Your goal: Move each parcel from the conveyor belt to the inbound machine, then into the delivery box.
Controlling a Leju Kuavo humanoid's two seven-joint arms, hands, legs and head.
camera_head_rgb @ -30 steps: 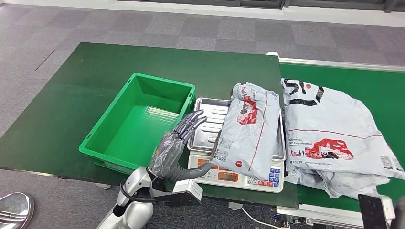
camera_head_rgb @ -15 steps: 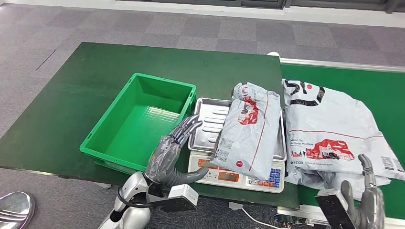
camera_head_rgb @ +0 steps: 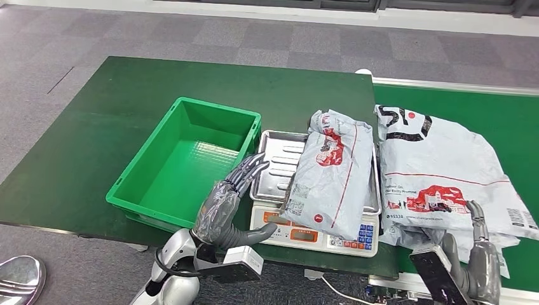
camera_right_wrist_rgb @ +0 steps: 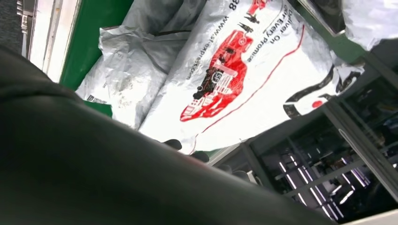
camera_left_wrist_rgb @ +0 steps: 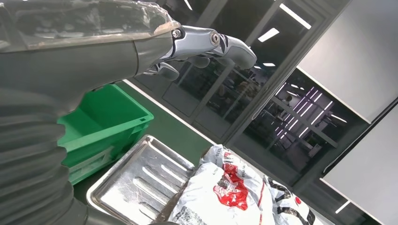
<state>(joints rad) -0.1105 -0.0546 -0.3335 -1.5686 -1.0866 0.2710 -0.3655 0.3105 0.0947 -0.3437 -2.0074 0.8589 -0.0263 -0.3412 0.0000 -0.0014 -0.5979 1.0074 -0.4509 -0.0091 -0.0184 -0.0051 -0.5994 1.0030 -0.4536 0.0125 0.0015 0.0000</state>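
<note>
A grey parcel with red print (camera_head_rgb: 330, 173) lies across the steel tray (camera_head_rgb: 278, 166) of the weighing scale (camera_head_rgb: 304, 234), overhanging its front. My left hand (camera_head_rgb: 230, 192) hovers open beside it, fingers stretched over the gap between tray and green delivery box (camera_head_rgb: 184, 159); the left wrist view shows those fingers (camera_left_wrist_rgb: 206, 43) above box (camera_left_wrist_rgb: 109, 123), tray (camera_left_wrist_rgb: 139, 183) and parcel (camera_left_wrist_rgb: 226, 187). A larger grey parcel (camera_head_rgb: 438, 173) lies on the green conveyor belt (camera_head_rgb: 508, 117) over a crumpled one (camera_head_rgb: 438, 241). My right hand (camera_head_rgb: 478, 265) stands open at their near edge, holding nothing. The right wrist view looks at the large parcel (camera_right_wrist_rgb: 225, 77).
The box is empty and sits on a dark green table (camera_head_rgb: 127, 95). A steel rail (camera_head_rgb: 457, 86) borders the belt's far side. Grey carpet (camera_head_rgb: 191, 32) lies beyond. A cable (camera_head_rgb: 337, 289) hangs below the scale.
My right hand has come up into view at the lower right and moved toward the belt parcels' near edge. My left hand drew back slightly, then held still.
</note>
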